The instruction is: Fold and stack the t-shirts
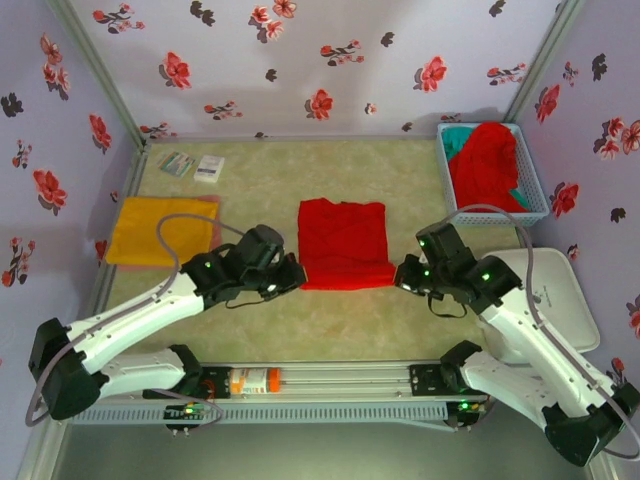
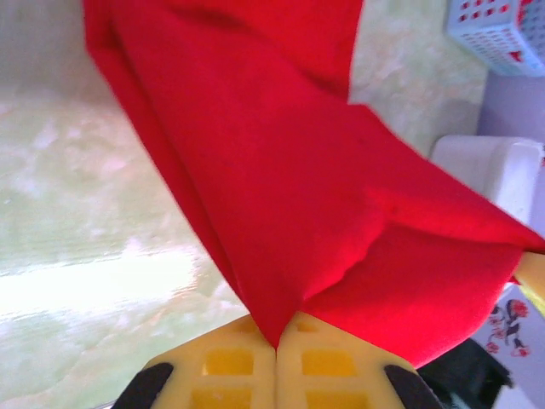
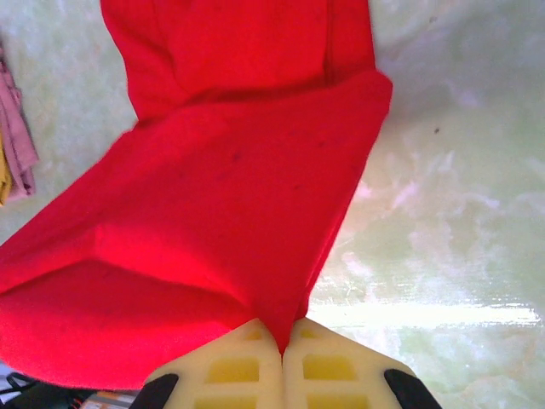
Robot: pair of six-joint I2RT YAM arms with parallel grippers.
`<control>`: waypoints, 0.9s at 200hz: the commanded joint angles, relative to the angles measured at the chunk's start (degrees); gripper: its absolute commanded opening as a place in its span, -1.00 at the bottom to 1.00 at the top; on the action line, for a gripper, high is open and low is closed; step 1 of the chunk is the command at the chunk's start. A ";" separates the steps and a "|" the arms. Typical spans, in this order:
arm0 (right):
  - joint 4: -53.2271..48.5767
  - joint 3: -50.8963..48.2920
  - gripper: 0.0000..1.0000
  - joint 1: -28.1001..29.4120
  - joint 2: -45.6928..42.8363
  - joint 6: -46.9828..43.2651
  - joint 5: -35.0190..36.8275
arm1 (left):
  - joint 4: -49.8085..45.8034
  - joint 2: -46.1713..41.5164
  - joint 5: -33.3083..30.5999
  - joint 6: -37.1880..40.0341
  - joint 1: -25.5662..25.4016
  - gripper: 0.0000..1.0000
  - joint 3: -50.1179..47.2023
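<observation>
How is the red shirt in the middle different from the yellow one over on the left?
The red shirt lies in the middle, the yellow shirt at the left edge. The red shirt is pinched at its near corners by the left gripper and right gripper, both shut on it; the yellow shirt lies untouched. The red shirt shows creases; the yellow shirt looks smooth. Only the yellow shirt is folded into a rough rectangle on the table; the red shirt's near edge is held up in the air.

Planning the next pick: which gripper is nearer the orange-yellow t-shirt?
Left. The left gripper pinches the red t-shirt at its near-left corner, just right of the orange-yellow t-shirt. The right gripper pinches the near-right corner, farther away across the red t-shirt.
</observation>
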 commanded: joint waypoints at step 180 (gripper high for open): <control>9.67 14.90 -1.00 -15.04 23.37 -8.52 -9.53 | -3.36 17.62 4.61 18.00 18.43 -1.00 17.97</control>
